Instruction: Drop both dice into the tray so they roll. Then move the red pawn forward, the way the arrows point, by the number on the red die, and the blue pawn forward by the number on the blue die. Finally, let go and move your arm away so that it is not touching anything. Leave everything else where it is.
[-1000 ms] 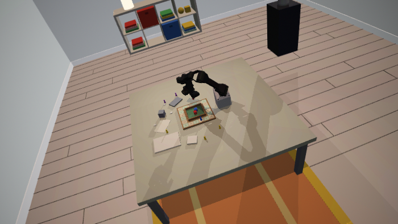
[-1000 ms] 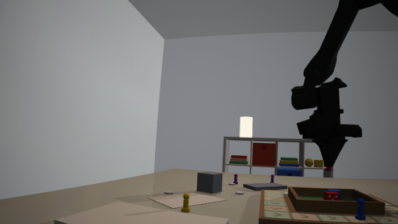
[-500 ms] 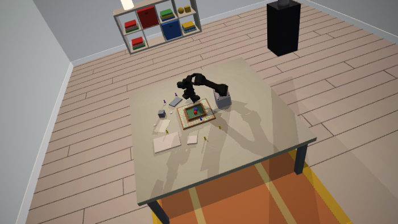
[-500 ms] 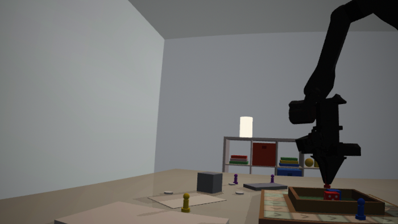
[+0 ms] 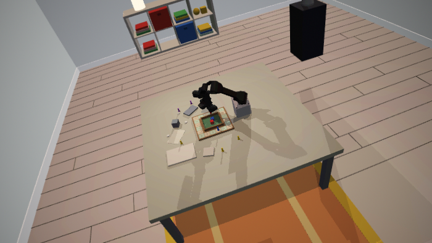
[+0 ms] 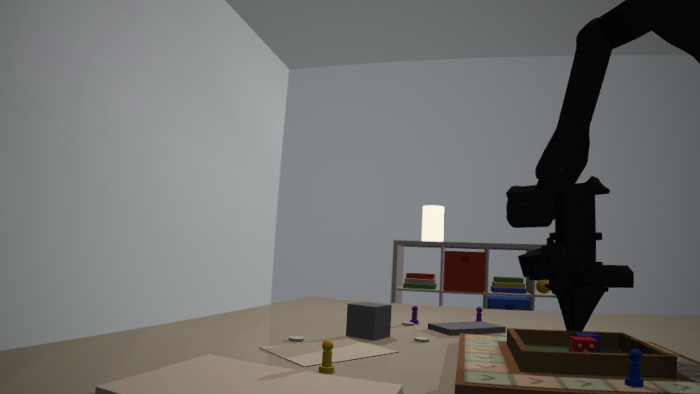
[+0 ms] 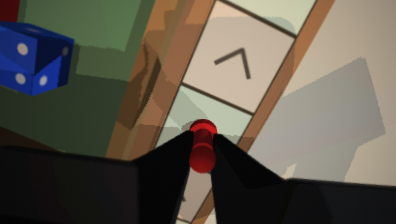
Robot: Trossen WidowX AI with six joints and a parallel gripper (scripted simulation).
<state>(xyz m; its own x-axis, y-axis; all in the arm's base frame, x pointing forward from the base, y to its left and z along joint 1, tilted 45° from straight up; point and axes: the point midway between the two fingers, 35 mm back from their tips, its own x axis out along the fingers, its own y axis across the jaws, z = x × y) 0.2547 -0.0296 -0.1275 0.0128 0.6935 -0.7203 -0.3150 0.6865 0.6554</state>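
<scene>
My gripper (image 5: 211,111) (image 6: 575,329) (image 7: 202,140) is shut on the red pawn (image 7: 202,159), over a pale green square at the board's far side. I cannot tell whether the pawn touches the board (image 5: 197,124) (image 6: 535,381) (image 7: 270,55). The red die (image 5: 211,122) (image 6: 583,344) (image 7: 8,10) and blue die (image 5: 212,118) (image 6: 594,340) (image 7: 30,55) lie close together in the green-floored tray (image 5: 213,127) (image 6: 600,362). Their top numbers are not readable. The blue pawn (image 5: 218,128) (image 6: 634,369) stands upright on the board's near side.
Yellow pawns (image 5: 181,142) (image 5: 222,150) (image 5: 238,138) and purple pawns (image 5: 178,110) (image 5: 191,102) stand on the table off the board. A dark cube (image 5: 175,123) (image 6: 368,320), a grey slab (image 5: 191,110) (image 6: 466,328) and pale flat pieces (image 5: 181,154) (image 5: 208,152) lie around it.
</scene>
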